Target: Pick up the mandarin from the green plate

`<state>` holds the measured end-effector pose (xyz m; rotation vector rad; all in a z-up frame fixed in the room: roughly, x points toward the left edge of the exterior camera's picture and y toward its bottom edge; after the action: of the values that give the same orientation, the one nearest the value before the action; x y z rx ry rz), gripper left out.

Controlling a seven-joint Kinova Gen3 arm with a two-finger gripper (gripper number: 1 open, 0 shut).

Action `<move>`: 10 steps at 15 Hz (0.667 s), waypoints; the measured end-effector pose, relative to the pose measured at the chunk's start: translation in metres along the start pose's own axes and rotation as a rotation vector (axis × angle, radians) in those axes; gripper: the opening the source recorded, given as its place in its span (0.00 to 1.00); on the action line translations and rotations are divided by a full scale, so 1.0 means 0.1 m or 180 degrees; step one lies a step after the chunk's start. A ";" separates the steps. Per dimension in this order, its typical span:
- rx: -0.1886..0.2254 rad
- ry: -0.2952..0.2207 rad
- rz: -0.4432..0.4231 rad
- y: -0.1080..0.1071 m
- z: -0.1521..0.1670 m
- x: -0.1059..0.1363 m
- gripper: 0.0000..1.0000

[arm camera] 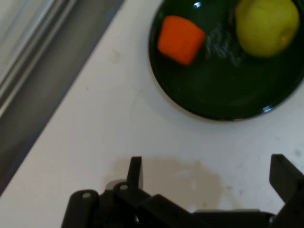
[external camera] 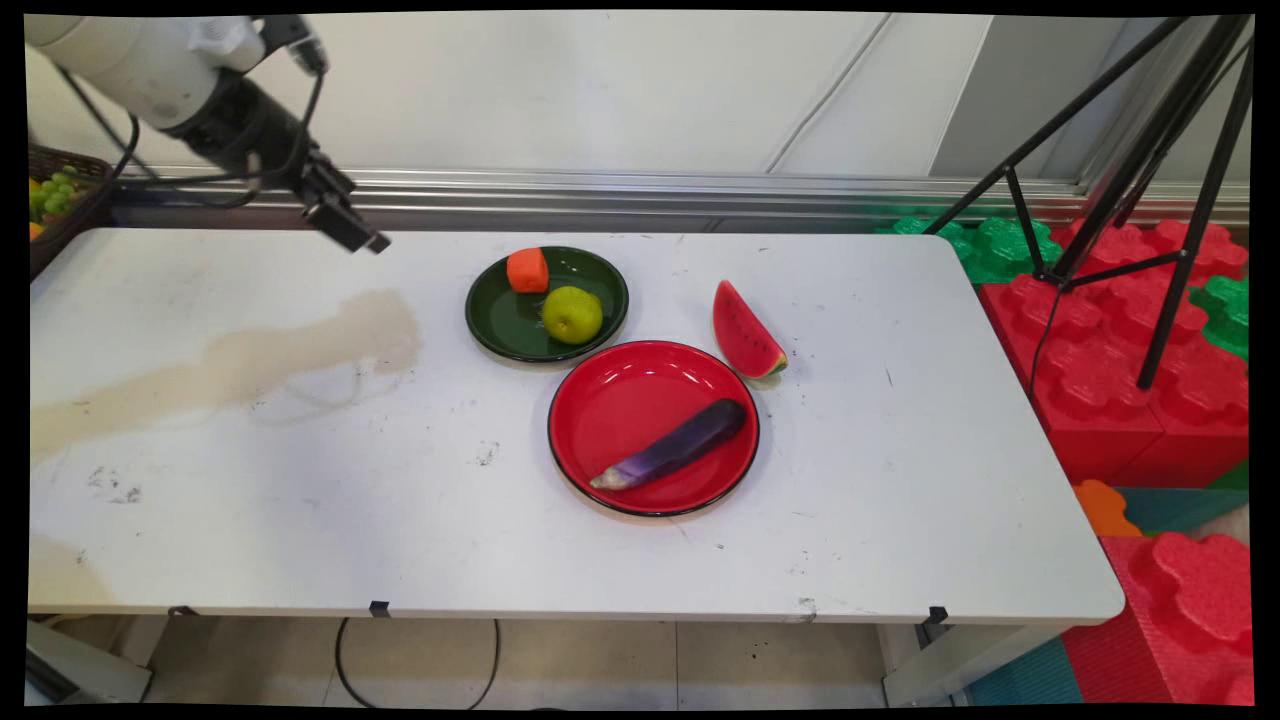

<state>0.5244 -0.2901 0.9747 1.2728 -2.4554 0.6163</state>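
Note:
My gripper (external camera: 358,236) hangs above the table's back left part, open and empty; in the hand view the gripper (arm camera: 209,173) has its fingers (arm camera: 135,167) spread wide over bare table. Nearest to it is a dark green plate (external camera: 500,325), to its right, holding an orange chunk (external camera: 527,270) and a yellow-green apple (external camera: 572,314). The hand view shows that green plate (arm camera: 218,85) ahead with the orange chunk (arm camera: 180,39) and apple (arm camera: 267,26). A red plate (external camera: 610,400) nearer the front carries a purple eggplant (external camera: 675,443). A watermelon slice (external camera: 745,332) lies beside it.
My arm's beige shadow (external camera: 250,360) crosses the table's left side. A basket with grapes (external camera: 55,190) stands off the back left corner. A black tripod (external camera: 1130,190) and red and green foam blocks (external camera: 1120,360) stand to the right of the table.

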 end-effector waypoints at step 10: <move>0.0193 -0.0031 -0.0015 -0.08 0.71 0.61 1.00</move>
<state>0.4919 -0.3723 0.9432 1.3068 -2.4585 0.6898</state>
